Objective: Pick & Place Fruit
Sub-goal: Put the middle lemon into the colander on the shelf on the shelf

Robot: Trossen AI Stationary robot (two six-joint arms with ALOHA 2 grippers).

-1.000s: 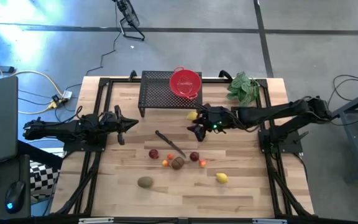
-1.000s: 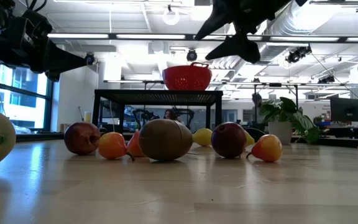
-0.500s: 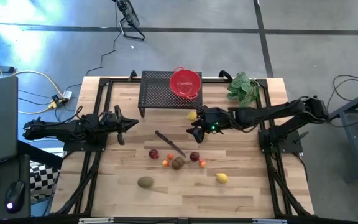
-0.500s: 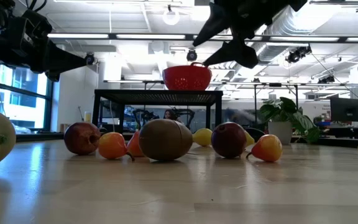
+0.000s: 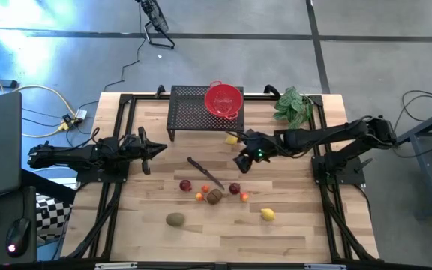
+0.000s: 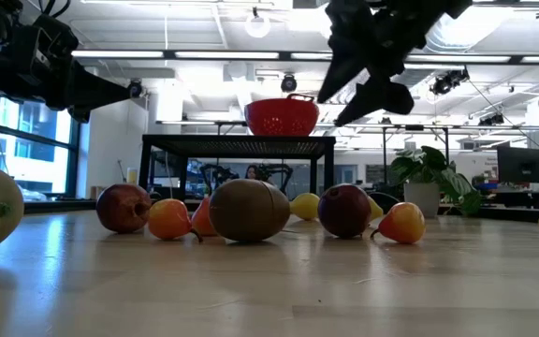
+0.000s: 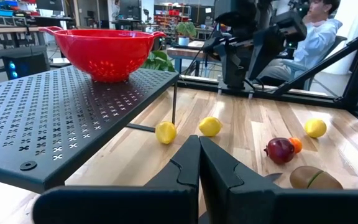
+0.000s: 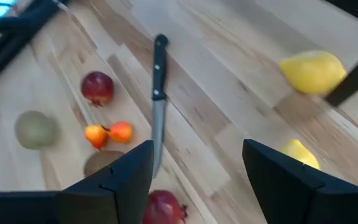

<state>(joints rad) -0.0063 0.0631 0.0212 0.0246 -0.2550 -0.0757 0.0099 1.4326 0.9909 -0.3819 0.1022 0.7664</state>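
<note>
The fruit lies mid-table: two dark red pieces (image 5: 185, 185) (image 5: 235, 188), tiny orange ones (image 5: 199, 196), a brown kiwi (image 5: 214, 196), a green kiwi (image 5: 175, 220), a lemon (image 5: 268, 214) and another lemon (image 5: 232, 139) by the rack. My right gripper (image 5: 240, 152) hangs open above the table beside that far lemon, slanting down, holding nothing; its fingers (image 8: 114, 186) frame the knife (image 8: 159, 93) and lemons (image 8: 312, 71). My left gripper (image 5: 152, 150) waits shut at the table's left, level (image 7: 199, 162).
A red colander (image 5: 223, 99) stands on a black perforated rack (image 5: 190, 112) at the far middle. A green leafy bunch (image 5: 293, 105) sits at the far right. A dark-handled knife (image 5: 205, 172) lies just beyond the fruit cluster. A person (image 7: 319, 31) sits past the table.
My right gripper has tipped its fingers further downward and sunk a little above the table near the rack, still open. The fruit and my left gripper have kept still.
</note>
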